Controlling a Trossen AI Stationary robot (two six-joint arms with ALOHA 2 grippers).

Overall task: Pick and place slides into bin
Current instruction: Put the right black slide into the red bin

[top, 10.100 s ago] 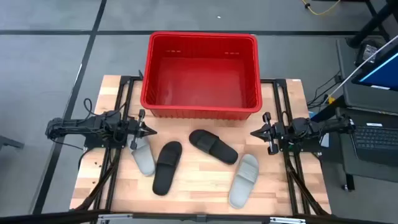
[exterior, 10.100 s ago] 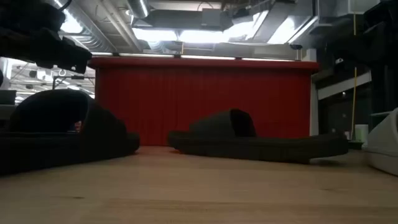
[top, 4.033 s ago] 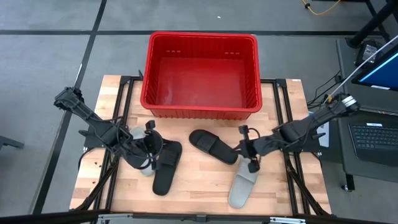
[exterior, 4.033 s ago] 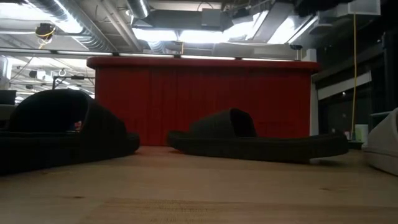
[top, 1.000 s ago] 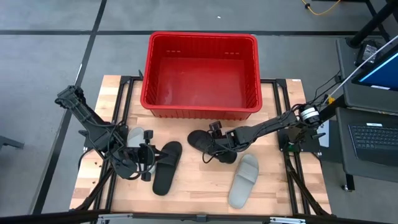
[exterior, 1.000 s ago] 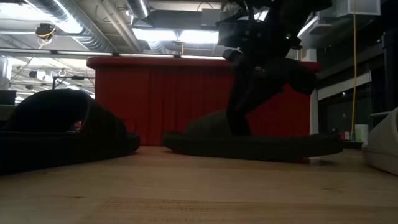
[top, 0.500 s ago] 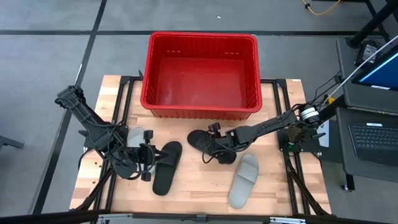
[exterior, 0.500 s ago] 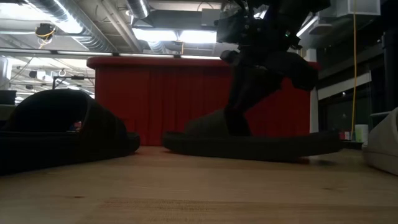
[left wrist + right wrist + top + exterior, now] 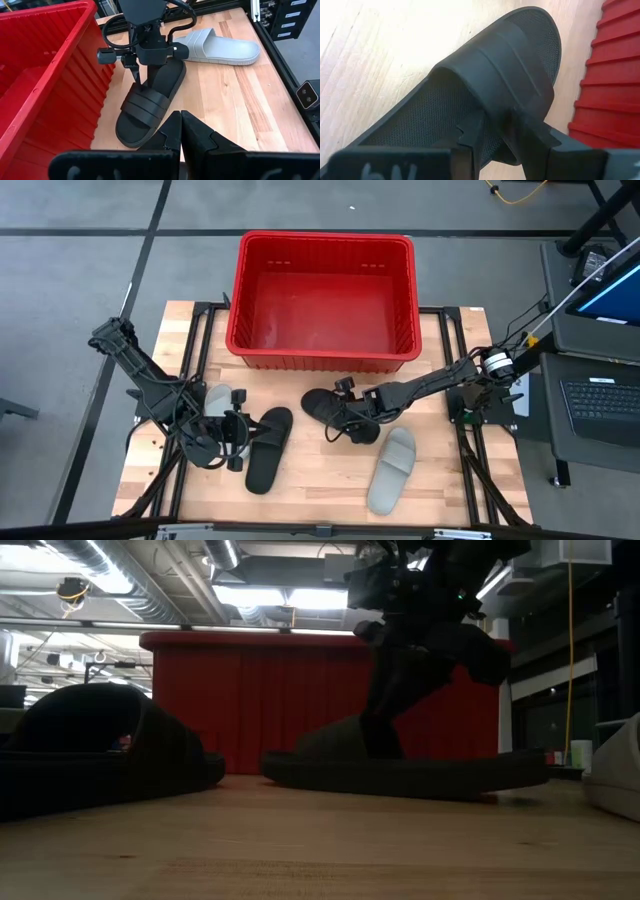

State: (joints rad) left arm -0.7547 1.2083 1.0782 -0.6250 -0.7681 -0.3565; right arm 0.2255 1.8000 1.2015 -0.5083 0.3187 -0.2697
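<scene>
A black slide [image 9: 335,412] lies sole-down on the table in front of the red bin [image 9: 322,240]. My right gripper [image 9: 347,423] stands over it, shut on its strap [image 9: 495,75]. A second black slide [image 9: 268,450] and a light grey slide [image 9: 213,402] lie at the table's left. My left gripper [image 9: 236,442] hangs between them, shut, with nothing between its fingers [image 9: 180,131]. Another grey slide [image 9: 392,470] lies flat near the right front. My right gripper holds the black slide's strap at its heel-side edge [image 9: 493,119], near where the strap joins the sole on the bin's side. One finger [image 9: 470,140] reaches in under the strap and the other finger [image 9: 532,142] stays outside. The fingers slant down from above. The slide's sole lies on the table.
The bin stands at the table's far edge, its near wall [image 9: 320,700] close behind the held slide. Bare wood lies between the two black slides and along the front edge. A laptop [image 9: 605,395] sits on a stand off the table's right.
</scene>
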